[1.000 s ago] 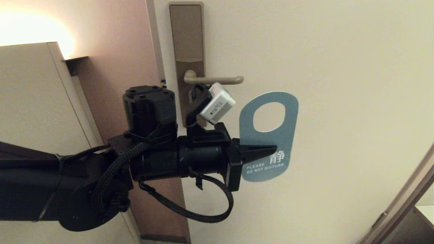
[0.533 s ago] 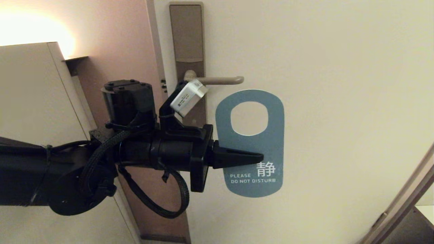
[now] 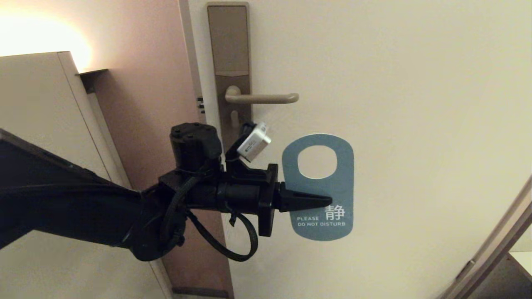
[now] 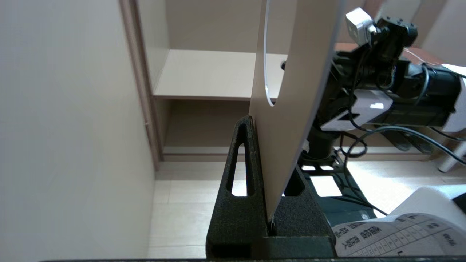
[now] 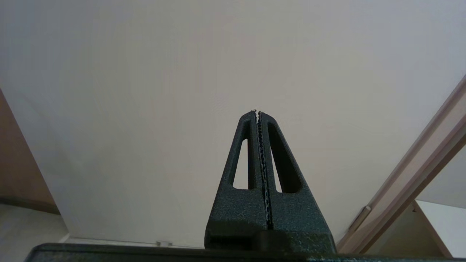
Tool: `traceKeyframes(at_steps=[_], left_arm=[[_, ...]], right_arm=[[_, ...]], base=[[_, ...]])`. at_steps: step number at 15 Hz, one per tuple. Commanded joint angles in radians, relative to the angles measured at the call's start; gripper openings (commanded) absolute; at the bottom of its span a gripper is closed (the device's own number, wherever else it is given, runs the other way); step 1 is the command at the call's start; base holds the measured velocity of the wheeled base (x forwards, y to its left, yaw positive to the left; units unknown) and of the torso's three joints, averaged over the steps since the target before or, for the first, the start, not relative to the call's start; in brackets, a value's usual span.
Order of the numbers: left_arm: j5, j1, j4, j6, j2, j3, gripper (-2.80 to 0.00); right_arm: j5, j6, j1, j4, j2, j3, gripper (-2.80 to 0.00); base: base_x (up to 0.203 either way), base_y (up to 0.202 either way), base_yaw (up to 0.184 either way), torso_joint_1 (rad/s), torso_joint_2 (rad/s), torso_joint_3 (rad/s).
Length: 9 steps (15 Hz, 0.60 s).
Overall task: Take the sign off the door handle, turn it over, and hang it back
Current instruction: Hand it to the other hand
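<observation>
My left gripper (image 3: 328, 200) is shut on the sign (image 3: 343, 187), pinching its left edge just above the lettering. The sign hangs upright in front of the door, teal "DO NOT DISTURB" side facing the head view, oval hole on top. It is below and slightly right of the door handle (image 3: 266, 98), clear of it. In the left wrist view the sign (image 4: 291, 91) runs nearly edge-on between the fingers of the left gripper (image 4: 264, 145), pale side showing. My right gripper (image 5: 257, 112) is shut on nothing, pointing at the bare door; it is outside the head view.
The handle sits on a tall brown lock plate (image 3: 230, 50) at the door's (image 3: 395, 104) left edge. A beige cabinet (image 3: 41, 124) stands on the left. A slanted frame edge (image 3: 490, 249) crosses the lower right. The right arm (image 4: 382, 83) shows in the left wrist view.
The left gripper has carried the sign down and away from the handle, and the sign has gone from tilted to upright. The right gripper stays shut.
</observation>
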<state>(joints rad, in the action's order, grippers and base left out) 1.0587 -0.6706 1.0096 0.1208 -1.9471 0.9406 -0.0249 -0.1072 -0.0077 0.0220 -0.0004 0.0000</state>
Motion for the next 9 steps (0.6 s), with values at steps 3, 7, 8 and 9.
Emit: traceKeyframes(at_steps=[3, 7, 8, 9], left_arm=[[0.004, -0.003, 0.006, 0.003, -0.061, 0.035, -2.8], [0.001, -0.004, 0.009, 0.003, -0.07, 0.041, -2.8], [0.001, -0.004, 0.009, 0.003, -0.068, 0.041, -2.8], [0.0, -0.003, 0.009, 0.003, -0.065, 0.041, -2.8]], right_arm=[[0.0, -0.006, 0.0, -0.013, 0.016, 0.0, -2.8], [0.0, -0.005, 0.0, -0.013, 0.056, 0.0, -2.8], [0.0, -0.005, 0.0, -0.013, 0.057, 0.0, -2.8], [0.0, -0.005, 0.0, -0.013, 0.056, 0.0, -2.8]], base=[[0.0, 0.0, 0.0, 0.0, 0.0, 0.0], [0.0, 0.0, 0.0, 0.0, 0.0, 0.0], [0.0, 0.0, 0.0, 0.0, 0.0, 0.0], [0.0, 0.0, 0.0, 0.0, 0.0, 0.0]])
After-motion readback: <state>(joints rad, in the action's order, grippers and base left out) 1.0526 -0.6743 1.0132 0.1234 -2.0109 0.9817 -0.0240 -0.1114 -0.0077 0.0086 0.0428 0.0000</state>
